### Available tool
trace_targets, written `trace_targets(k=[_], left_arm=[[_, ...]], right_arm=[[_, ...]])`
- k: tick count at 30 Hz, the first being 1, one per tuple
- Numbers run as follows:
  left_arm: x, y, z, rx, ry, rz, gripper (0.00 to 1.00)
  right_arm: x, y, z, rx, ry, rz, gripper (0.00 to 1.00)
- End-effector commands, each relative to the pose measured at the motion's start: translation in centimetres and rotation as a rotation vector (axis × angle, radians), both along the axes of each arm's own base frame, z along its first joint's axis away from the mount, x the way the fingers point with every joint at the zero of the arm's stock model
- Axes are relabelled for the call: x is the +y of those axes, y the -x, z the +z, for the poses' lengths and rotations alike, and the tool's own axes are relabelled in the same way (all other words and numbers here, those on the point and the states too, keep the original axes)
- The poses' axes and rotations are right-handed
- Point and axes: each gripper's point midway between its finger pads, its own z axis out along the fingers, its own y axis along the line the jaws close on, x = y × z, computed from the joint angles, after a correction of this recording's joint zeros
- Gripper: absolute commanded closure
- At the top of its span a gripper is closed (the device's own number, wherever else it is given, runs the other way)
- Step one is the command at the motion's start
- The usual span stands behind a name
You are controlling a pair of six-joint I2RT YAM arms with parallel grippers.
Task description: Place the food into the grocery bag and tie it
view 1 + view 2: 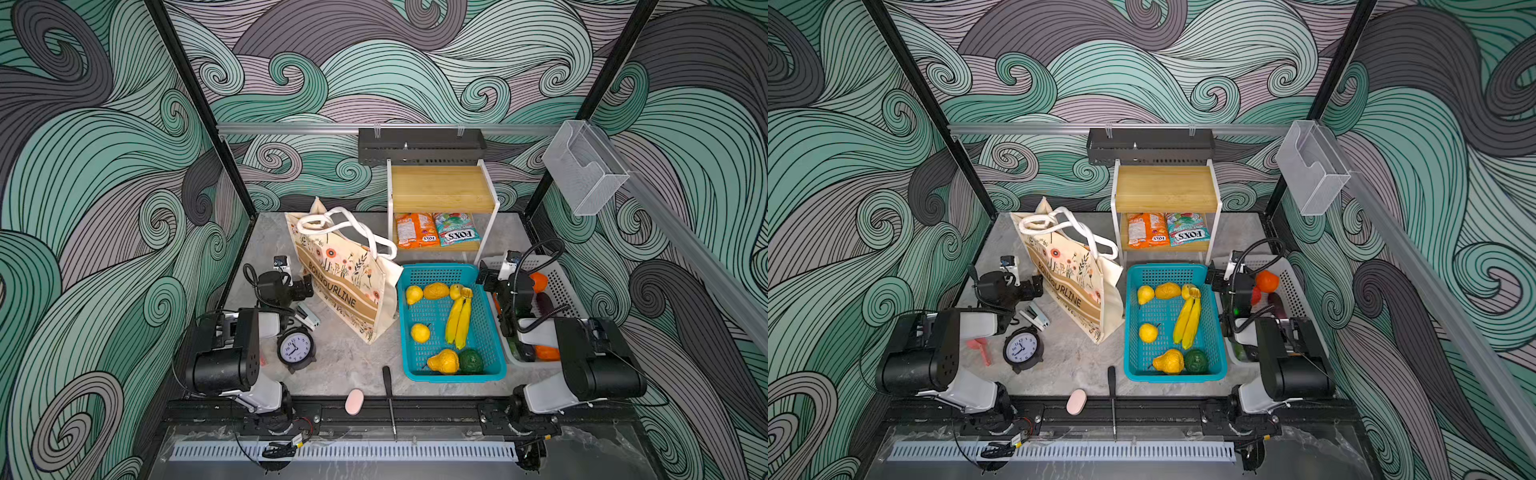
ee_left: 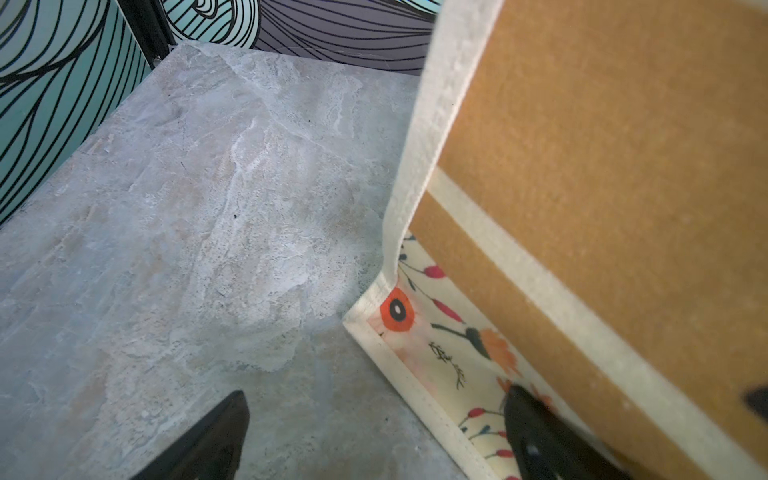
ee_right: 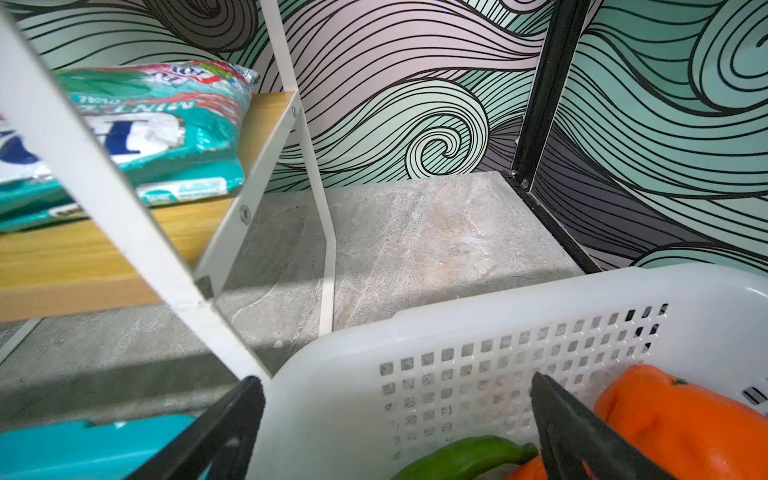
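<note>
At the near side of the table (image 1: 353,365), the teal basket (image 1: 453,377) holds a banana (image 1: 457,320) and other toy fruit. Left of it the grocery bag (image 1: 345,282) stands upright. The left pincer (image 2: 376,409) is spread apart beside the bag's bottom corner, holding nothing. The right pincer (image 3: 397,384) is also spread apart and empty over the white basket (image 3: 457,332), near an orange (image 1: 1266,281) bell pepper. Farthest back, an orange snack packet (image 1: 415,230) and a teal snack packet (image 1: 457,228) lie on the lower board of the shelf (image 1: 440,187).
</note>
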Motion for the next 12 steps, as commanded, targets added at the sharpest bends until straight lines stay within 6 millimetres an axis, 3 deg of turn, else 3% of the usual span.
trace_targets(k=[1,12], left_arm=[[-0.13,-0.68,1.11,-0.031,-0.021,-0.006,0.01],[-0.17,-0.67,1.16,-0.033,-0.023,-0.007,0.01]], right_arm=[[0.13,0.82,-3.21,0.124,0.044,0.013,0.00],[0.10,0.90,-3.26,0.126,0.037,0.019,0.00]])
